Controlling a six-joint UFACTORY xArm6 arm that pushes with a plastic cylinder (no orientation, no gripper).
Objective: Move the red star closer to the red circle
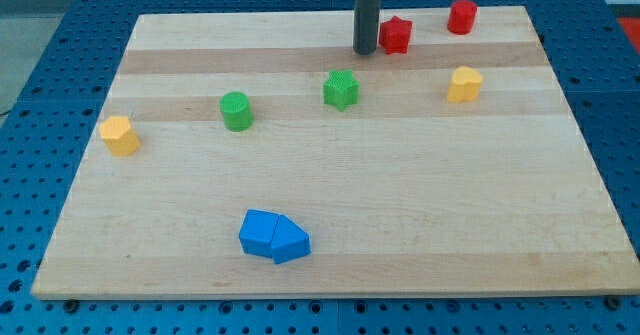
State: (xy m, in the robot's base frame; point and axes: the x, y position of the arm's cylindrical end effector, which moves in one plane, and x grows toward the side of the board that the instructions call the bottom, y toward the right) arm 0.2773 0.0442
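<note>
The red star (pixel 396 35) lies near the view's top, right of centre. The red circle (pixel 461 17) stands further right and slightly higher, near the board's top right corner, with a gap between them. My tip (pixel 365 51) is at the end of the dark rod, just left of the red star, close to it or touching its left side.
A green star-like block (pixel 341 89) and a green circle (pixel 236 110) sit mid-board. A yellow heart (pixel 464 84) is at the right, a yellow block (pixel 119 135) at the left edge. Two blue blocks (pixel 274 236) touch near the bottom. The wooden board (pixel 420 215) has blue surround.
</note>
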